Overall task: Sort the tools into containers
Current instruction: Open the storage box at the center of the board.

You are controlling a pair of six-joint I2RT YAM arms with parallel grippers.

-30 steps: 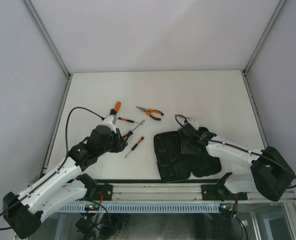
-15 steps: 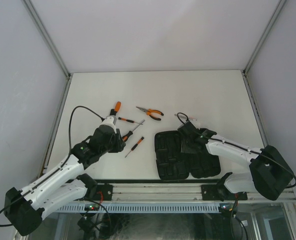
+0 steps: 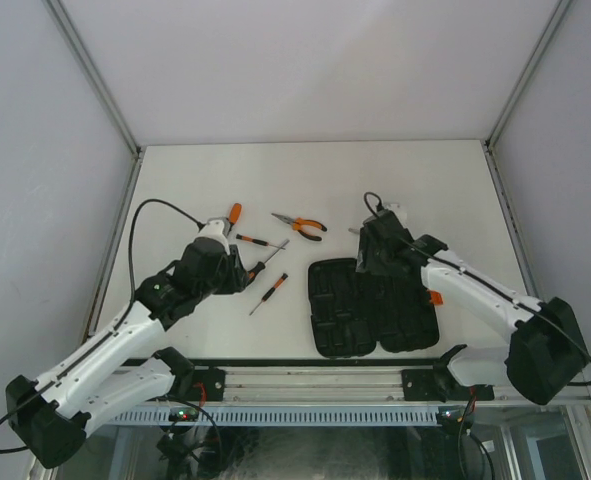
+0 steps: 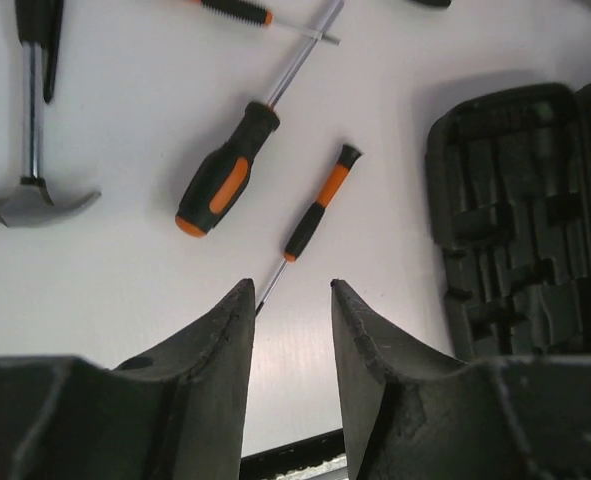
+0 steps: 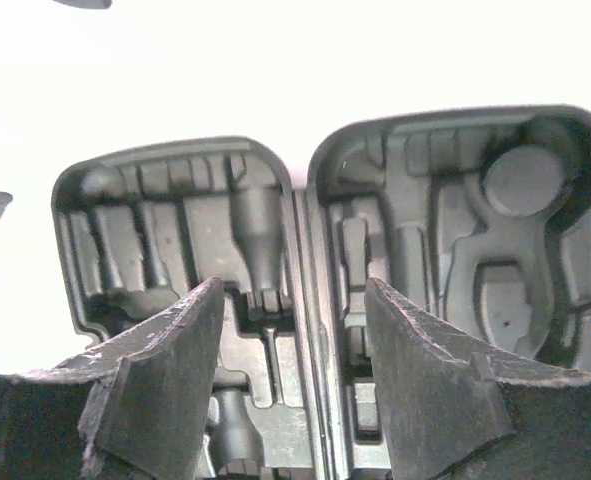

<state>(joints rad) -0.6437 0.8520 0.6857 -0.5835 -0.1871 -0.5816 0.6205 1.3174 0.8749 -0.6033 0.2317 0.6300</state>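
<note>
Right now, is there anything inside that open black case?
The tool case lies open; both halves show only empty moulded slots. The right gripper hangs above it, and its fingers cover the part beneath them, which cannot be checked. The pliers lie outside it.

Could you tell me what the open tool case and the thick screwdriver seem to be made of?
Tool case: probably matt black moulded plastic, with formed slots. Thick screwdriver: shiny metal shaft, black handle with orange inserts, plastic or rubber.

White table [image 3: 405, 180]; pale grey walls [image 3: 305, 60]; metal corner posts [image 3: 93, 80]
</note>
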